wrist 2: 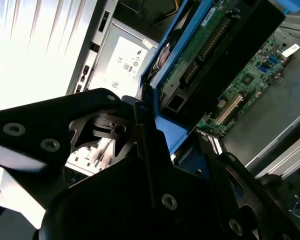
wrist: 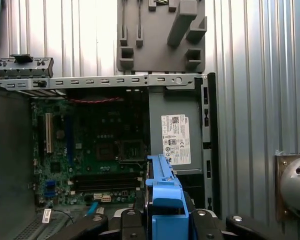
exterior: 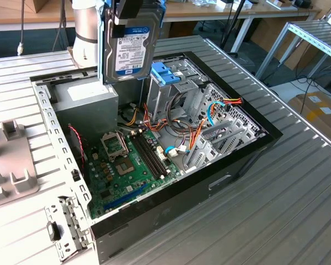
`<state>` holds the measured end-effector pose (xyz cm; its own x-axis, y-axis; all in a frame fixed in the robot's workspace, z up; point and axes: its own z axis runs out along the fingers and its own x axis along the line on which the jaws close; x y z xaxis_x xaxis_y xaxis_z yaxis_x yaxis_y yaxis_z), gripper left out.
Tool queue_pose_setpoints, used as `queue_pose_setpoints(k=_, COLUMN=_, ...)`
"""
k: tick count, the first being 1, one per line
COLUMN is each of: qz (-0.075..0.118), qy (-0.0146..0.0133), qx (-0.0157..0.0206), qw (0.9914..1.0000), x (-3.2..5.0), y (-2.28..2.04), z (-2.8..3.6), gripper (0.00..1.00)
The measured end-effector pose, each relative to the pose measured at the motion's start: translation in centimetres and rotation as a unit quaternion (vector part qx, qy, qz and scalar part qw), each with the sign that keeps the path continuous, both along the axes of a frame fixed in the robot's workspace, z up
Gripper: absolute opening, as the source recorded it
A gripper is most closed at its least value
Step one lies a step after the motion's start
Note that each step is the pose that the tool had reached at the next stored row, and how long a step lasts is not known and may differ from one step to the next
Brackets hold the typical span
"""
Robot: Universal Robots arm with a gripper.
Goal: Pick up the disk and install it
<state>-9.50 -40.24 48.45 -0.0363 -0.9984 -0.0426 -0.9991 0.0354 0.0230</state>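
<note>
Arm (exterior: 87,33) over open case (exterior: 220,185), disk (exterior: 133,47) upright in jaws

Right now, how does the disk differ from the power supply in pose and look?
The disk hangs upright in the gripper above the open case; the power supply sits fixed inside the case's corner. The disk is a thin slab framed in bright blue; the power supply is a bulky grey box. Both carry a label.
</note>
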Motion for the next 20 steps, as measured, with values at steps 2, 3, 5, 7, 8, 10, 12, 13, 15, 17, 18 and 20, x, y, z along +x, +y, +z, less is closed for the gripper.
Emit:
queue_pose_setpoints(k=2, qz=0.0, qy=0.0, qx=0.0015, qw=1.0, x=0.01, y=-0.61, z=-0.18, gripper=0.37)
queue_pose_setpoints(k=3, qz=0.0, qy=0.0, qx=0.002, qw=1.0, x=0.01, y=-0.83, z=-0.23, gripper=0.37)
queue_pose_setpoints(k=5, qz=0.0, qy=0.0, qx=0.0045, qw=0.99999, x=0.03, y=-1.43, z=-0.36, gripper=0.37)
queue_pose_setpoints(k=7, qz=0.0, qy=0.0, qx=0.0068, qw=0.99998, x=0.04, y=-1.85, z=-0.44, gripper=0.37)
queue_pose_setpoints(k=8, qz=0.0, qy=0.0, qx=0.0079, qw=0.99997, x=0.05, y=-2.04, z=-0.48, gripper=0.37)
queue_pose_setpoints(k=10, qz=0.0, qy=0.0, qx=0.0102, qw=0.99995, x=0.06, y=-2.36, z=-0.55, gripper=0.37)
queue_pose_setpoints(k=12, qz=0.0, qy=0.0, qx=0.012, qw=0.99993, x=0.08, y=-2.65, z=-0.62, gripper=0.37)
queue_pose_setpoints(k=13, qz=0.0, qy=0.0, qx=0.0123, qw=0.99992, x=0.09, y=-2.76, z=-0.65, gripper=0.37)
queue_pose_setpoints(k=15, qz=0.0, qy=0.0, qx=0.0125, qw=0.99992, x=0.16, y=-2.91, z=-0.74, gripper=0.37)
queue_pose_setpoints(k=17, qz=0.001, qy=0.0, qx=0.0124, qw=0.99992, x=0.19, y=-3.01, z=-0.78, gripper=0.37)
queue_pose_setpoints(k=18, qz=0.001, qy=0.0, qx=0.0124, qw=0.99992, x=0.2, y=-3.06, z=-0.79, gripper=0.37)
queue_pose_setpoints(k=20, qz=0.001, qy=0.0, qx=0.0124, qw=0.99992, x=0.23, y=-3.2, z=-0.84, gripper=0.37)
